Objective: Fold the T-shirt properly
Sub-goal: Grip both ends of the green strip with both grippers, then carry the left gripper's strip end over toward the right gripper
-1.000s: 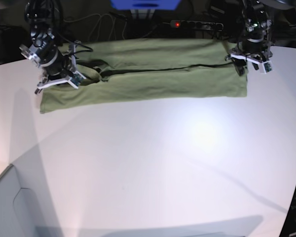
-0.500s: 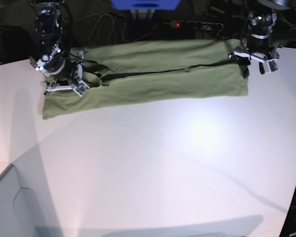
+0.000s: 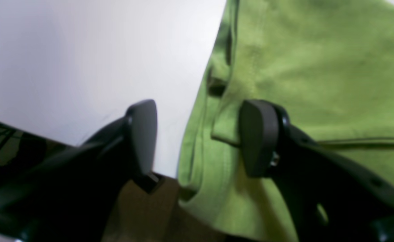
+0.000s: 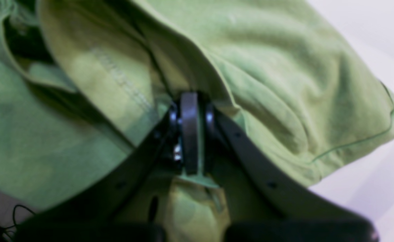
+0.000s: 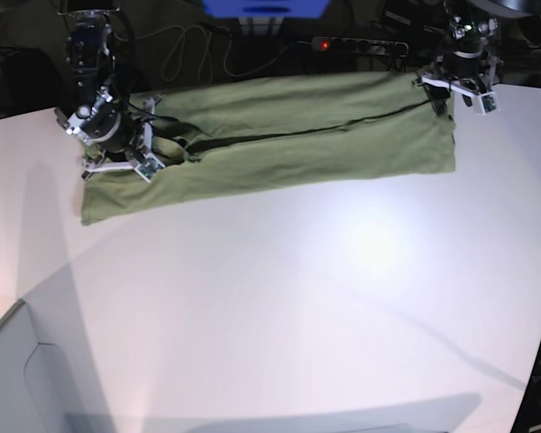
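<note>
Right gripper (image 4: 190, 134) reads clenched on a bunched fold of the T-shirt (image 5: 279, 135); in its wrist view the jaws are pressed together with cloth pinched between and hanging below. In the base view I find it at the table's (image 5: 298, 298) far left edge, where the cloth is gathered around it.

Left gripper (image 3: 197, 137) has its jaws spread. One pad (image 3: 143, 134) hangs over bare table, the other (image 3: 257, 137) sits against a hemmed edge of the shirt. Nothing is pinched between them, so I log it as released. It sits at the far right corner of the garment (image 5: 460, 86).

Shirt position: stretched as a long band along the far edge of the table, already doubled lengthwise, a dark seam line running down its middle. Near half of the table is bare.

Change over the last second: the right gripper has come down almost in place at the far left edge, and the shirt's near-left corner has barely moved; the left gripper has hardly moved.

Judgement: lengthwise fold is laid. Crosswise fold not yet done.
</note>
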Robot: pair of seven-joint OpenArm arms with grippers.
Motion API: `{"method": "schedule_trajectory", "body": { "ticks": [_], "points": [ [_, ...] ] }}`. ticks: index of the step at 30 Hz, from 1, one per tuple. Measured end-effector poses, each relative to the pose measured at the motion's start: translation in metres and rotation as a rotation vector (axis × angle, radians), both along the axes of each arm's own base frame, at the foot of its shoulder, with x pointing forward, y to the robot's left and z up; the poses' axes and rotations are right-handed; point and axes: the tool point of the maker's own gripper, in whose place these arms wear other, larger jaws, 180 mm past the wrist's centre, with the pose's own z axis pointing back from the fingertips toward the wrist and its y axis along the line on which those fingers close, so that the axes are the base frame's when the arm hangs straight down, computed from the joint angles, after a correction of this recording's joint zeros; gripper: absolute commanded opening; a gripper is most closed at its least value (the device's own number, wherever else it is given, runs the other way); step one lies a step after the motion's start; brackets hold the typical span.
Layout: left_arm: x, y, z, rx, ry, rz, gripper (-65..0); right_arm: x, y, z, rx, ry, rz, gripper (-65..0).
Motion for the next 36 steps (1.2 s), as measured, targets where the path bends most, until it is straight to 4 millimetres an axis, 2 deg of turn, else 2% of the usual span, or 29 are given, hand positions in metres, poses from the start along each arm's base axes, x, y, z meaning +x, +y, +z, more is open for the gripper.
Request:
{"method": "schedule_trajectory", "body": {
  "ticks": [3, 7, 12, 18, 20, 25, 27, 31, 33, 36],
  "points": [
    [0.0, 0.001, -0.003, -0.004, -0.003, 0.005, -27.4, 0.0, 0.0, 0.0, 0.001, 0.0, 0.0, -65.0],
    [0.01, -0.006, -0.007, -0.016, -0.021, -0.013, -29.1, 0.0, 0.0, 0.0, 0.001, 0.0, 0.0, -65.0],
    [0.014, -0.012, -0.01, -0.031, -0.033, -0.025, -47.2, 0.0, 0.0, 0.0, 0.001, -0.001, 0.0, -65.0],
    [0.02, -0.013, -0.009, -0.037, -0.045, -0.025, -57.0, 0.003, 0.0, 0.001, 0.001, -0.004, -0.001, -65.0],
    [0.02, -0.012, -0.008, -0.035, -0.048, -0.027, -65.0, 0.004, 0.0, 0.001, 0.003, -0.006, -0.002, -65.0],
    [0.015, 0.002, 0.001, -0.009, -0.034, 0.011, -65.0, 0.005, 0.0, 0.001, 0.005, -0.008, -0.001, -65.0],
    [0.022, 0.001, 0.014, 0.009, -0.061, -0.003, -65.0, 0.005, 0.001, 0.001, 0.006, -0.007, -0.002, -65.0],
    [0.053, -0.009, 0.055, 0.047, -0.189, -0.051, -65.0, 0.005, 0.001, 0.001, 0.007, -0.008, -0.001, -65.0],
    [0.065, -0.025, 0.067, 0.045, -0.226, -0.092, -65.0, 0.005, 0.001, 0.001, 0.007, -0.009, -0.001, -65.0],
    [0.073, -0.064, 0.069, -0.018, -0.245, -0.173, -65.0, 0.005, 0.001, 0.001, 0.007, -0.008, -0.001, -65.0]
  ]
}}
